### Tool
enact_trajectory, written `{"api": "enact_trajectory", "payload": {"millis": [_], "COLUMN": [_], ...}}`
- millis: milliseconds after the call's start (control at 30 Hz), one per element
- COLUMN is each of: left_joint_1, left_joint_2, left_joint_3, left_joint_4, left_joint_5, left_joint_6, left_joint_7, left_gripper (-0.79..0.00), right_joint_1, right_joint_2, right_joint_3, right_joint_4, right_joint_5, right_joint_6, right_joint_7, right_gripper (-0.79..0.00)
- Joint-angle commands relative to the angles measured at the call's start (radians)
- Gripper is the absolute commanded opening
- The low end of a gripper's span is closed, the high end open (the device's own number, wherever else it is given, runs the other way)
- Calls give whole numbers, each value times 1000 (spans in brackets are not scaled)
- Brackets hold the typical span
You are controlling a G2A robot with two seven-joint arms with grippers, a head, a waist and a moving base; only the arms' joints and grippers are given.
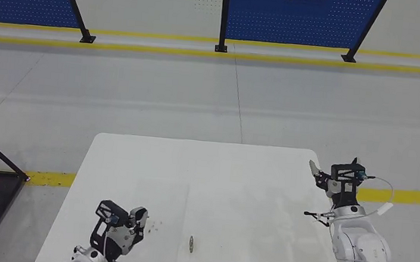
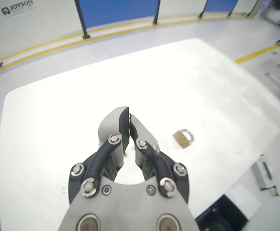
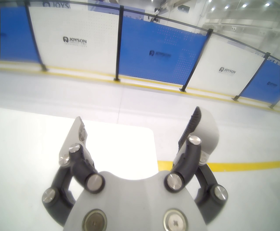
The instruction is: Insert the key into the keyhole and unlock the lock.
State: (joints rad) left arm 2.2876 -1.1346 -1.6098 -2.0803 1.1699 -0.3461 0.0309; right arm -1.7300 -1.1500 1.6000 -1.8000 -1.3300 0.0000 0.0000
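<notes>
Lying on the white table near its front edge, the brass padlock rests close to the left gripper. The gripper's fingers are pressed together, and whether they pinch a key cannot be told. The right gripper hangs spread wide over the table's right corner.

The small padlock has a brass-coloured metal body with a dull, brushed-looking yellow face, and its silvery shackle is bright and polished. Under the padlock, the white rectangular surface looks smooth with a soft sheen. Beside the padlock, the left pincer shows matt grey casing, ribbed black rubber pads and shiny steel screws. The right pincer has the same matt grey casing and ridged black padding.
</notes>
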Motion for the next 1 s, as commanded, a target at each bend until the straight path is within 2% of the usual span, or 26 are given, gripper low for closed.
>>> {"api": "enact_trajectory", "payload": {"millis": [0, 100, 200, 300, 333, 433, 500, 667, 867, 967], "left_joint_1": [31, 42, 11, -38, -52, -86, -99, -102, -102, -102], "left_joint_2": [7, 17, 21, 24, 25, 34, 44, 47, 47, 47], "left_joint_3": [-67, -119, -129, -123, -116, -83, -62, -59, -59, -59], "left_joint_4": [44, 110, 179, 257, 280, 329, 354, 365, 365, 365], "left_joint_5": [-56, -56, -23, 1, 9, 52, 79, 84, 84, 84], "left_joint_6": [-179, -385, -513, -634, -666, -666, -666, -666, -666, -666], "left_joint_7": [147, 280, 423, 540, 573, 651, 695, 709, 709, 709], "left_gripper": [-785, -785, -785, -785, -785, -785, -785, -785, -785, -785], "right_joint_1": [0, 0, -1, -22, -40, -104, -163, -274, -275, -244], "right_joint_2": [0, 0, -1, -8, -11, -14, -15, -12, -19, -27], "right_joint_3": [0, 0, 1, -13, -37, -81, -126, -214, -356, -420], "right_joint_4": [0, 0, 6, 20, 10, -27, -66, -121, -78, -38], "right_joint_5": [0, 0, 6, -56, -56, -113, -145, -249, -288, -294], "right_joint_6": [0, 0, 1, 113, 100, 96, 51, -52, -152, -155], "right_joint_7": [0, 0, 0, -72, -91, -137, -155, -150, -67, -42], "right_gripper": [0, 0, 0, 0, 0, 0, 0, 0, 0, 0]}}
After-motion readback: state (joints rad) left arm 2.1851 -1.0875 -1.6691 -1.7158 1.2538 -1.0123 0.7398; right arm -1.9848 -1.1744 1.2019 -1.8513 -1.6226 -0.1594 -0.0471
